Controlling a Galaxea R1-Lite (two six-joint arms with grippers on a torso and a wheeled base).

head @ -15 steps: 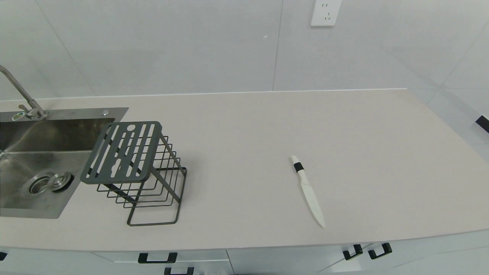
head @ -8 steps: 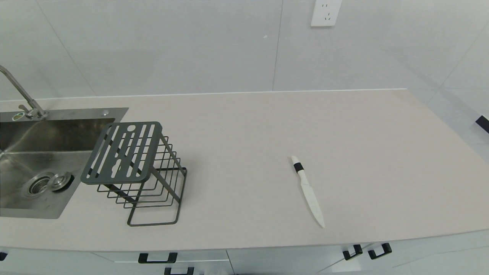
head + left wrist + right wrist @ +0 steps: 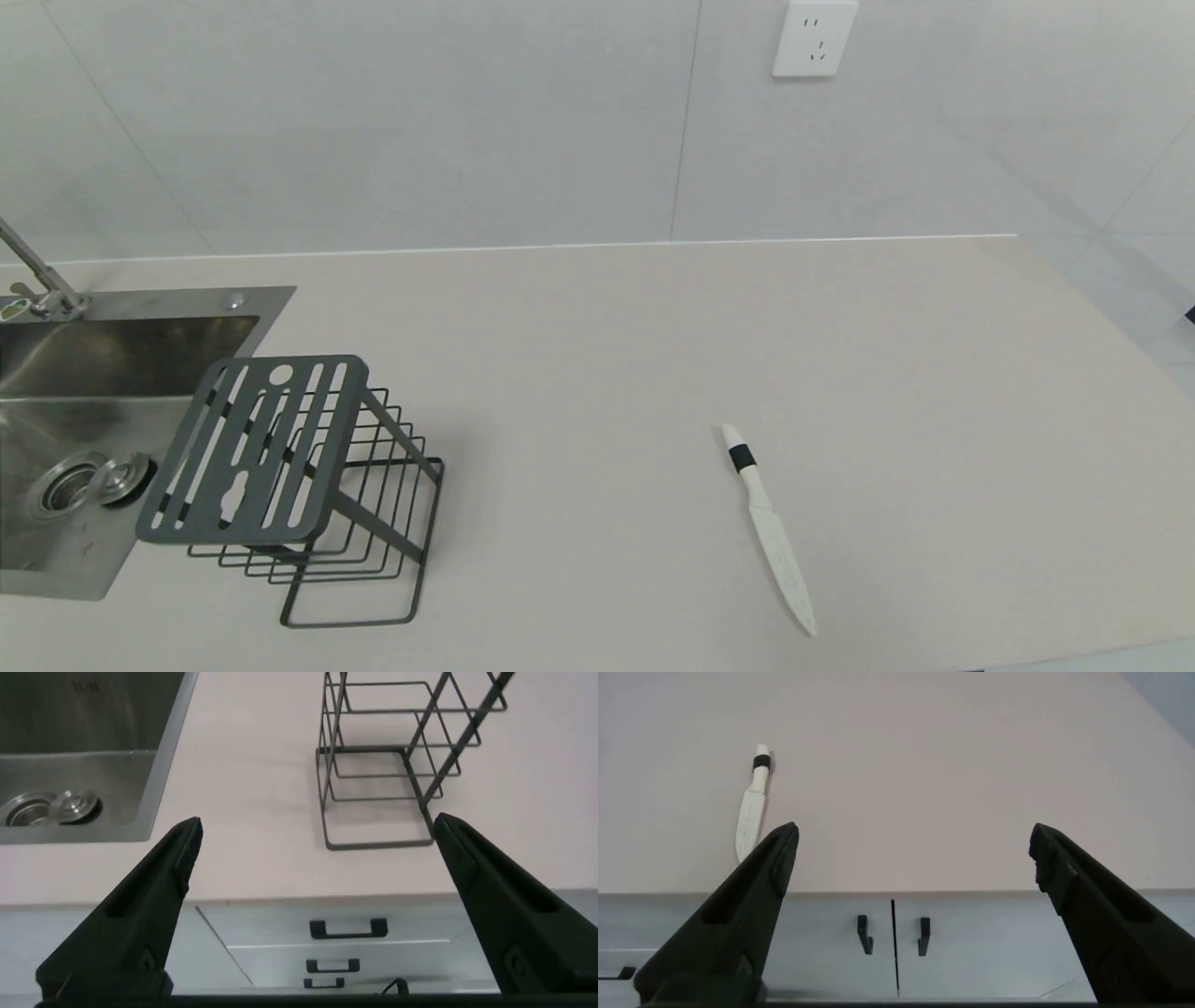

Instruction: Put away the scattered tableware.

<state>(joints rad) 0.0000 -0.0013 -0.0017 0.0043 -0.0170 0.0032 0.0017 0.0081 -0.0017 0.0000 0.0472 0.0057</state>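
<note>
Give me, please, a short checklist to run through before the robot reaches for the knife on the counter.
1. The knife lies flat and alone on the countertop: ok.
2. Its black-banded handle points toward the wall, free to grasp: ok.
3. The right jaws are open and empty: ok.
4. The right jaws are centred on the knife: not ok; it lies off to one side, partly behind one jaw.
5. The left jaws are open and empty: ok.
6. The rack stands upright beside the sink, slots free: ok.

Matte black left end effector (image 3: pixel 318 823), right end effector (image 3: pixel 915 832); two tapered fingers (image 3: pixel 140 915) each.
</note>
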